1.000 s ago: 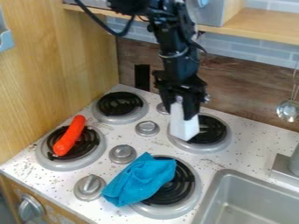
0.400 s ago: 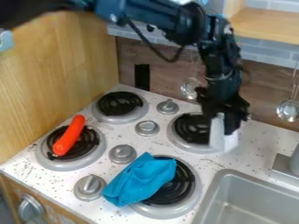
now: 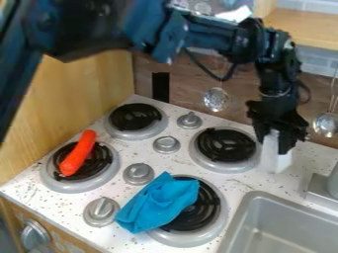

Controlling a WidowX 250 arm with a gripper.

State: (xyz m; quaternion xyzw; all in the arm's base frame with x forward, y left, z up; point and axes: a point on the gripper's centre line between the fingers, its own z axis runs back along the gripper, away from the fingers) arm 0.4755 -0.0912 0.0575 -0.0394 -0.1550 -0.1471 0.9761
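Reaching in from the upper left, the dark robot arm (image 3: 151,29) spans the top of the view, then bends down at the wrist so that its gripper (image 3: 277,146) points at the stovetop (image 3: 247,184), closed around a white block (image 3: 269,154). Just left of the gripper is a burner (image 3: 226,145); nearer the camera lies the sink (image 3: 290,217), with a blue cloth (image 3: 158,202) farther left and a red sausage-shaped toy (image 3: 78,154) well apart beyond it. Since the earlier frames, gripper and block have moved right, off that burner, uncovering its coil; cloth and toy have stayed put. The upper arm is cut off at the view's edge, and the block's blurred lower end blends into the pale stovetop, so whether it touches down is hard to tell
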